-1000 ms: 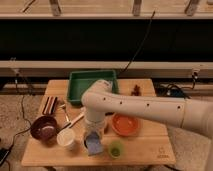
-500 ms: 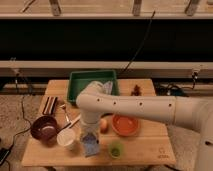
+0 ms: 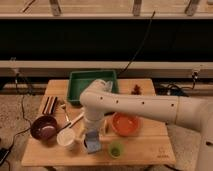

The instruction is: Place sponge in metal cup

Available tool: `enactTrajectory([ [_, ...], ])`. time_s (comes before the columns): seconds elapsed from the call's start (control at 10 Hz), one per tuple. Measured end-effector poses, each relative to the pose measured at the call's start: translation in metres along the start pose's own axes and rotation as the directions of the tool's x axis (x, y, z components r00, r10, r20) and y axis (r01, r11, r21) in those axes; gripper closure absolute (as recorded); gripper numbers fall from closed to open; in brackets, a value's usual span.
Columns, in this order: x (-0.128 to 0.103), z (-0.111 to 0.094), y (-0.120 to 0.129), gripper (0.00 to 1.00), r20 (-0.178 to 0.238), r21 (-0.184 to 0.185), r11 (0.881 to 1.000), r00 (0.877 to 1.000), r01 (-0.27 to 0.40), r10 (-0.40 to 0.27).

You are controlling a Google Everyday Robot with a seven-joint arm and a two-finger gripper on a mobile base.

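The sponge (image 3: 92, 144), a small blue-grey block, is at the table's front middle, between a white cup (image 3: 65, 139) and a green cup (image 3: 116, 149). My gripper (image 3: 93, 134) hangs straight down from the white arm (image 3: 130, 106) and is right above the sponge, clear of its top. I cannot pick out the metal cup; it may be hidden behind the gripper and the sponge.
An orange bowl (image 3: 125, 124) sits right of the gripper and a dark maroon bowl (image 3: 44, 127) sits at the left. A green tray (image 3: 80, 86) is at the back. Utensils (image 3: 66, 114) and a brown ribbed block (image 3: 49, 104) lie at the left. The wooden table (image 3: 150, 150) ends close in front.
The arm has shifted slightly sideways over the same spot. The gripper stays above the blue-grey sponge, which has hardly moved.
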Motion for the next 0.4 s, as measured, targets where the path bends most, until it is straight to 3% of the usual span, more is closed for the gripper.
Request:
enactTrajectory([
  [0.4, 0.0013, -0.0063, 0.0086, 0.2, -0.021, 0.028, 1.0, 1.0, -0.008, 0.009],
])
